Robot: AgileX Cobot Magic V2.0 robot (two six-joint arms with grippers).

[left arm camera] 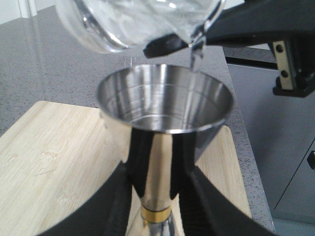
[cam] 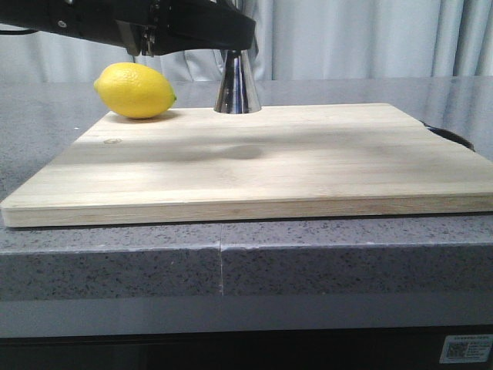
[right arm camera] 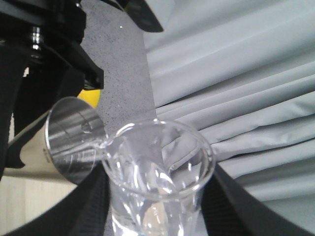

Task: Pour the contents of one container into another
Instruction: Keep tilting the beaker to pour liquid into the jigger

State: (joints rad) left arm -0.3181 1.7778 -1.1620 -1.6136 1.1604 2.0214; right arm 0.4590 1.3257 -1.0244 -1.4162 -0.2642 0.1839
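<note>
**Clear liquid running from a glass beaker into a steel jigger**

Nearest the front camera is a grey speckled counter (cam: pixel 115 262). A pale wooden cutting board (cam: pixel 254 166) lies flat on it. At the board's far edge, a yellow lemon (cam: pixel 135 90) rests on the left. Just beside it to the right is the lower cone of the jigger (cam: pixel 236 86), held upright above the board. A black arm (cam: pixel 146 27) crosses above them and hides the jigger's top from this view.

In the left wrist view, the left gripper (left arm camera: pixel 155 206) clasps the jigger (left arm camera: pixel 165 113) at its narrow gold waist, one dark finger (left arm camera: pixel 106 216) on either side. The upper cup is open and shiny, with a little liquid pooled inside. Above its rim hangs the tilted beaker (left arm camera: pixel 133 19), and a thin clear stream (left arm camera: pixel 196 59) falls from its lip into the cup.

In the right wrist view, the right gripper (right arm camera: pixel 152 206) grasps the beaker (right arm camera: pixel 160 167) between two dark fingers (right arm camera: pixel 88 206). Its pouring lip is just above the jigger's rim (right arm camera: pixel 74 142). Pale pleated curtains (right arm camera: pixel 236 88) hang behind.
</note>
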